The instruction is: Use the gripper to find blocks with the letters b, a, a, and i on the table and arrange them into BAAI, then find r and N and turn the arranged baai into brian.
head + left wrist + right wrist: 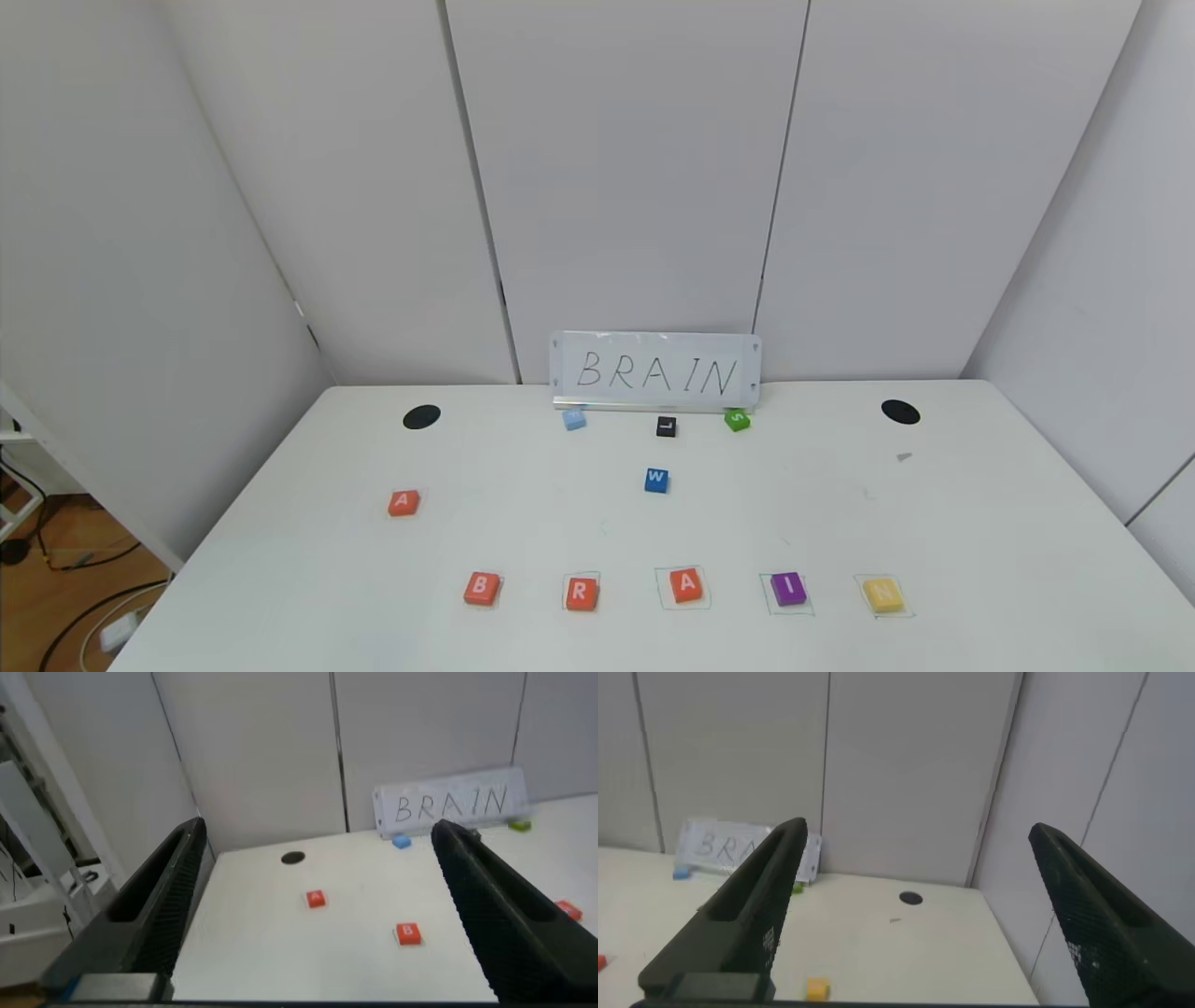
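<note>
Now both sets of jaws stand wide apart with nothing between them, each raised well above the large white desk and outside the head view. Along the near edge of the desk runs a row of small flat square blocks, each in or near a thin pen-drawn outline: an orange-red B block, an orange-red R block, an orange-red A block, a purple I block and a yellow N block, reading from the robot's left to its right. A second orange-red A block lies apart, farther back on the left. From the left wrist view, the black two-fingered left gripper frames that spare A and the B, both lying on the desk far beyond its fingertips. From the right wrist view, the black right gripper likewise hangs clear, with the yellow N seen on the desk well beyond it. A white card lettered BRAIN stands at the far edge, with a light-blue block, a black L block and a green S block just before it, and a blue W block nearer the middle.
</note>
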Robot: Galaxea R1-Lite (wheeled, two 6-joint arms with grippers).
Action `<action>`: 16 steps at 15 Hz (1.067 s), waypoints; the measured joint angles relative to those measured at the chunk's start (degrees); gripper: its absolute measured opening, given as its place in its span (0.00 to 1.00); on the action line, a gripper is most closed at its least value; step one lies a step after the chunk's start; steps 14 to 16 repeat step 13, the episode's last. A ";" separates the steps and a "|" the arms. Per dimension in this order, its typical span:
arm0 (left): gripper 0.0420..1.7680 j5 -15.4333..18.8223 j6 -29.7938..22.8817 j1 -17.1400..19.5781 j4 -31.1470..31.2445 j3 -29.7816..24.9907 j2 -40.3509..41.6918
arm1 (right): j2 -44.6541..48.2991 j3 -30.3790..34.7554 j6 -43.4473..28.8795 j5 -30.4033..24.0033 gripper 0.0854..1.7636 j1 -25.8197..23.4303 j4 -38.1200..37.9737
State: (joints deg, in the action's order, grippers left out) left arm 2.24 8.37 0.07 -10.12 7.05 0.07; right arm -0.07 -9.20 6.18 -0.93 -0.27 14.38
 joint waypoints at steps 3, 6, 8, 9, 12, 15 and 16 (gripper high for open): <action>0.97 0.46 0.10 -0.02 8.16 -5.56 0.00 | 0.00 7.73 0.71 -0.27 0.97 0.00 -4.34; 0.97 0.00 -2.11 -0.02 11.23 -6.89 0.00 | 0.00 9.00 -1.37 -0.41 0.97 0.02 -13.84; 0.97 -0.15 -2.30 -0.07 11.37 -6.97 0.00 | 0.00 9.13 -1.97 -0.84 0.97 0.06 -14.07; 0.97 0.00 -2.33 -0.07 11.51 -7.00 0.00 | 0.00 9.18 -2.11 -0.88 0.97 0.09 -14.07; 0.97 0.02 -2.30 -0.07 11.78 -7.00 0.00 | 0.00 9.20 -2.46 -0.84 0.97 0.16 -14.23; 0.97 0.02 -2.30 -0.07 11.78 -7.00 0.00 | 0.00 9.20 -2.84 -0.74 0.97 0.16 -14.38; 0.97 0.02 -2.30 -0.07 11.78 -7.00 0.00 | 0.00 9.20 -2.84 -0.74 0.97 0.16 -14.38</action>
